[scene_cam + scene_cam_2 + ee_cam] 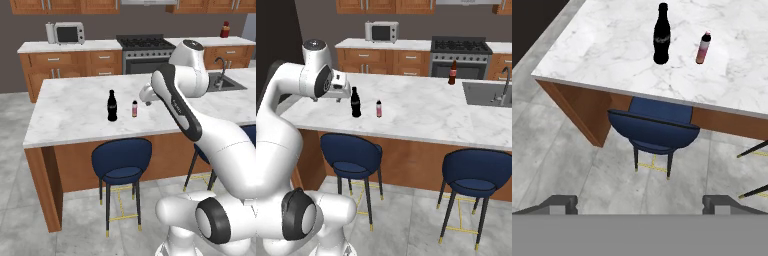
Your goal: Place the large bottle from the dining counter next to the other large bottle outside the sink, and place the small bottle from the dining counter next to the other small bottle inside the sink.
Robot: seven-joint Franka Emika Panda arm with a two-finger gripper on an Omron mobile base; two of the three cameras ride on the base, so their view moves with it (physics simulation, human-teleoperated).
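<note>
The large bottle (112,106) (356,102) (661,35), black, stands upright on the dining counter (70,117) (426,112) (597,45). Close to its right stands the small bottle (134,108) (379,108) (703,48), pink-red with a dark cap. My gripper (640,204) hangs open and empty, high over the counter's near edge and short of both bottles. The other large bottle (453,73), dark red-brown, stands beside the sink (483,95) (227,85). The other small bottle is hidden from view.
Dark blue stools (121,160) (351,155) (478,172) (654,127) stand under the counter's front edge. A microwave (68,33) and a stove (145,44) line the back wall. A curved tap (504,80) rises at the sink's near side.
</note>
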